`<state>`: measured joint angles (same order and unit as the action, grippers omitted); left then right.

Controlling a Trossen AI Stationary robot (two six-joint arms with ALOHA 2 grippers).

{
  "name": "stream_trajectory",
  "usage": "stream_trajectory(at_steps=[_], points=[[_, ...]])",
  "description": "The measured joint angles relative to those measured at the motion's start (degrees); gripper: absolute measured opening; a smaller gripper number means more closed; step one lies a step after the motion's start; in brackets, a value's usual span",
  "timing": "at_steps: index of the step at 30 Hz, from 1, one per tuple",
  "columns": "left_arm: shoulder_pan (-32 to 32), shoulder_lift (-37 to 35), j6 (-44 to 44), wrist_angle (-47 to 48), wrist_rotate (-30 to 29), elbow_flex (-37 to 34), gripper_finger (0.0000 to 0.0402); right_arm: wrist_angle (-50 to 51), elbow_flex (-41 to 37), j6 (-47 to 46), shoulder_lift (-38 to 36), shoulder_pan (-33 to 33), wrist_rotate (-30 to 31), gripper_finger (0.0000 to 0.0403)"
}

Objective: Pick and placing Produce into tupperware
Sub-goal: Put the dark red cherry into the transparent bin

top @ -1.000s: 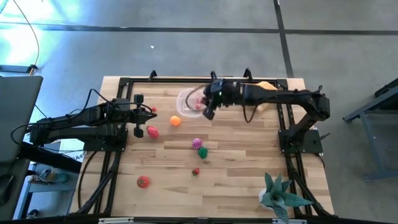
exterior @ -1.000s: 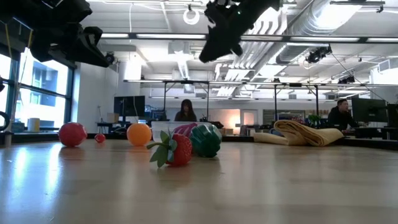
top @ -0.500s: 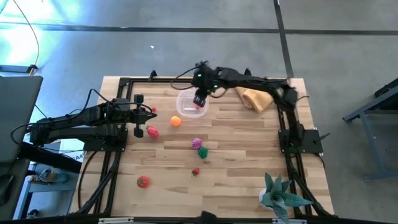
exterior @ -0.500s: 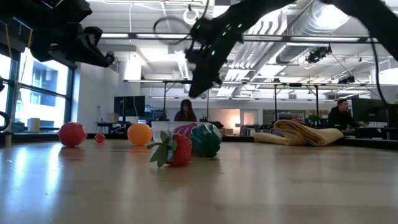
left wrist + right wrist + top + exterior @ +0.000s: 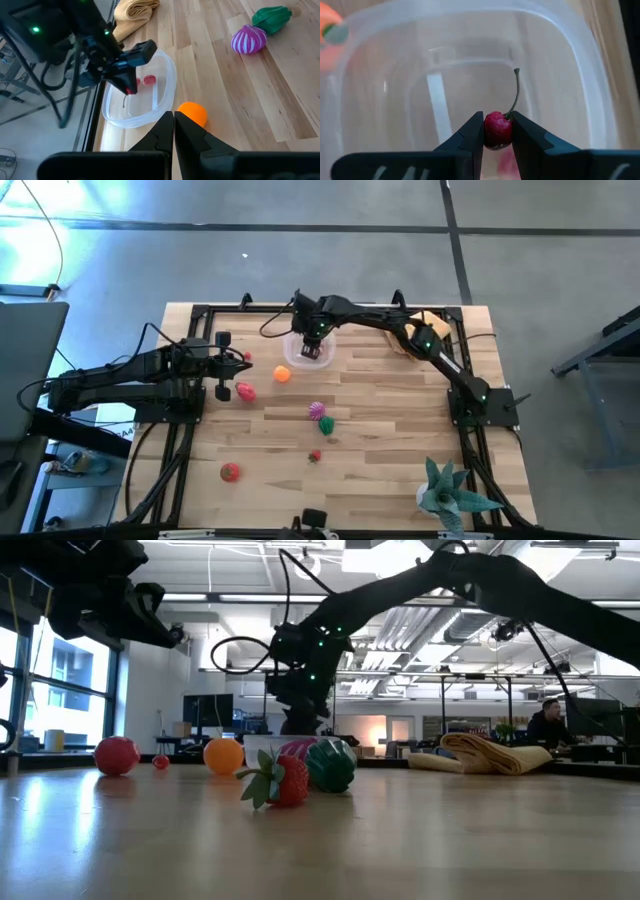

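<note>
The tupperware (image 5: pixel 300 348) is a clear shallow container on the table's far side; a small red piece (image 5: pixel 149 80) lies in it. My right gripper (image 5: pixel 314 348) hangs over its inside, shut on a small red cherry (image 5: pixel 497 131) with a thin stem. Other produce rests on the table: an orange (image 5: pixel 283 375), a pink-red piece (image 5: pixel 243 391), a purple onion (image 5: pixel 318 410), a green piece (image 5: pixel 326 425), a strawberry (image 5: pixel 314 456) and a tomato (image 5: pixel 230 471). My left gripper (image 5: pixel 173 119) waits shut above the table's left part, near the orange. My right gripper pinches the cherry's round red body (image 5: pixel 497 134) between its two fingertips. The fingers come from above, slanting down into the tupperware's opening. The cherry is lifted clear of the container's floor, and its stem (image 5: pixel 515 92) points away from the fingers.
A tan cloth (image 5: pixel 422 332) lies at the far right, behind my right arm. A teal spiky plant (image 5: pixel 450 495) stands at the near right corner. Black rails (image 5: pixel 190 340) run along the table's left, right and far edges. Bare wood lies in the near middle.
My right gripper has reached out toward the table's left and far edges and sunk from high above the table down over the tupperware. It has tipped over, its fingers now pointing steeply down. My left arm has kept still.
</note>
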<state>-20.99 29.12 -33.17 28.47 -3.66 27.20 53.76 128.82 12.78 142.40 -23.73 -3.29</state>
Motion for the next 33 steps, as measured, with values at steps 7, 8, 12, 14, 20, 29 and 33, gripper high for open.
stream_trajectory(at_steps=[7, 8, 12, 14, 20, 29, 33], points=[[0.0, -0.02, 0.0, 0.0, 0.0, 0.0, 0.0005, 2.26, 0.47, -0.26, 0.23, -0.34, -0.4, 0.0074], [0.01, 0.0, 0.0, 0.01, 0.0, 0.0, 0.0005, 2.6, 0.47, -0.27, 0.23, -0.43, -0.88, 0.0074], [0.01, -0.01, 0.0, 0.0, -0.01, 0.0, 0.0005, 4.57, 0.47, -0.27, 0.23, -0.55, -1.38, 0.0074], [0.0, 0.0, 0.0, 0.0, 0.0, 0.0, 0.0005, 4.88, 0.47, 0.04, 0.23, -0.65, -1.4, 0.0074], [0.0, -0.01, 0.0, 0.0, -0.01, 0.0, 0.0005, 5.13, 0.45, 1.53, 0.23, -0.74, -1.66, 0.0074], [0.0, -0.01, 0.0, 0.0, 0.0, 0.01, 0.0005, 5.13, 0.43, 1.7, 0.23, -0.79, -2.27, 0.0109], [0.0, -0.01, 0.0, 0.0, 0.0, 0.0, 0.0005, 5.08, 0.43, 1.7, 0.23, -0.79, -1.69, 0.0133]])
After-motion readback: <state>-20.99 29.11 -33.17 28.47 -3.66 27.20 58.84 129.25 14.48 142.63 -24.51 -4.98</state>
